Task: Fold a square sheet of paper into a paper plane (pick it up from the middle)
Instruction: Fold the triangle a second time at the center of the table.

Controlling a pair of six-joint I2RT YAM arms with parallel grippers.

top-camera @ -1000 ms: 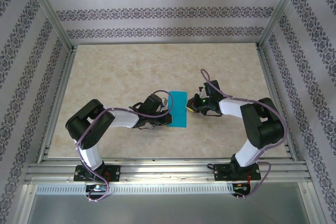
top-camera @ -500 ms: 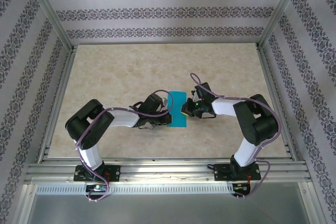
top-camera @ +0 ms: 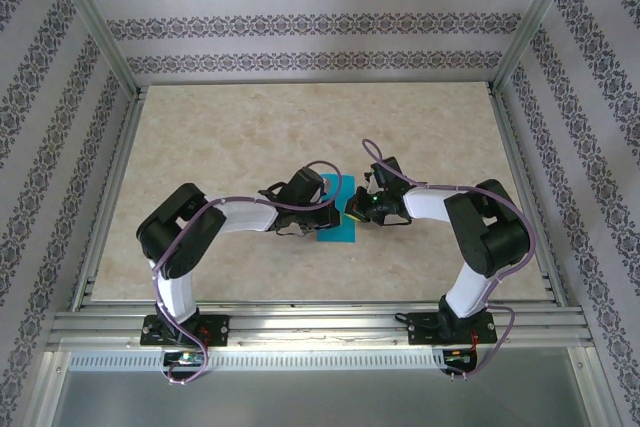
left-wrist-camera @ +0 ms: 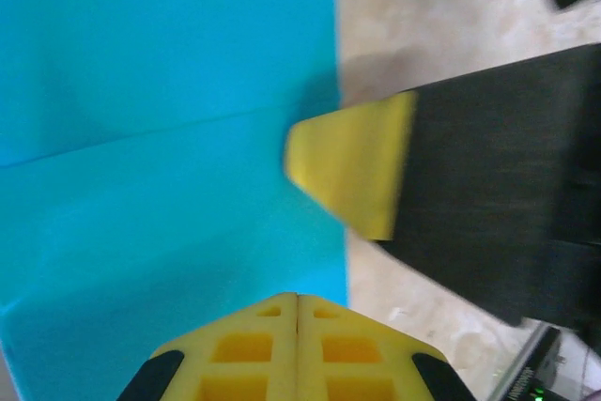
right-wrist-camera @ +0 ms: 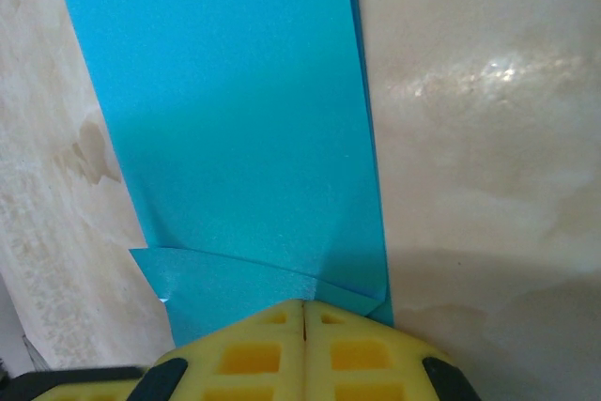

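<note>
The square sheet of paper [top-camera: 338, 233] is teal-blue and lies folded into a narrow upright rectangle at the table's middle. My left gripper [top-camera: 322, 210] is shut, its yellow tips [left-wrist-camera: 297, 300] down on the paper [left-wrist-camera: 160, 138] near the right edge, just below a crease. My right gripper [top-camera: 352, 209] is shut too, and its fingertip [left-wrist-camera: 352, 176] rests on that same edge from the right. In the right wrist view the shut tips [right-wrist-camera: 303, 305] sit on a small turned-over corner flap [right-wrist-camera: 225, 279] of the paper strip [right-wrist-camera: 235, 110].
The beige marble-patterned table top [top-camera: 220, 147] stretches all round the paper. Aluminium frame rails [top-camera: 300, 319] run along the near edge, and patterned walls [top-camera: 310, 27] close in the back and sides.
My left gripper has slid right, over the paper's middle. My right gripper came left to the paper's right edge, then held still.
</note>
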